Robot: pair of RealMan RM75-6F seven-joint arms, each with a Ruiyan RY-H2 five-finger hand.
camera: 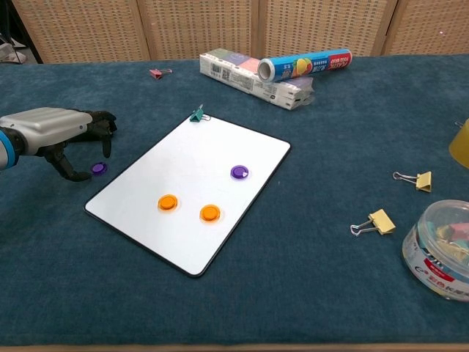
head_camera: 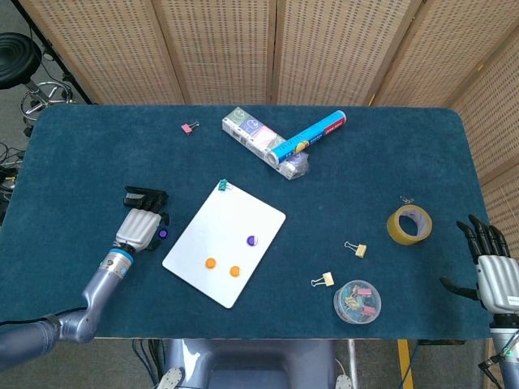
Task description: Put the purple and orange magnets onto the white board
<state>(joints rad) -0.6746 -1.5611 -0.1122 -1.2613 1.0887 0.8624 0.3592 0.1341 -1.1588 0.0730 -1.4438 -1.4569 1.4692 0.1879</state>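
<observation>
The white board (head_camera: 224,241) (camera: 192,186) lies mid-table with two orange magnets (head_camera: 211,262) (camera: 168,202) and one purple magnet (head_camera: 251,241) (camera: 239,172) on it. A second purple magnet (head_camera: 163,233) (camera: 98,168) lies on the blue cloth just left of the board. My left hand (head_camera: 140,220) (camera: 60,130) is low at the table just left of that loose magnet, fingers curled down, thumb beside it, holding nothing. My right hand (head_camera: 491,267) is held above the table's right front edge, fingers spread and empty; the chest view does not show it.
A teal clip (camera: 196,114) sits at the board's far corner. A flat box and a tube (head_camera: 285,139) lie at the back, a pink clip (head_camera: 189,127) at back left. Yellow tape (head_camera: 409,224), yellow clips (head_camera: 355,249) and a clip tub (head_camera: 357,301) are on the right.
</observation>
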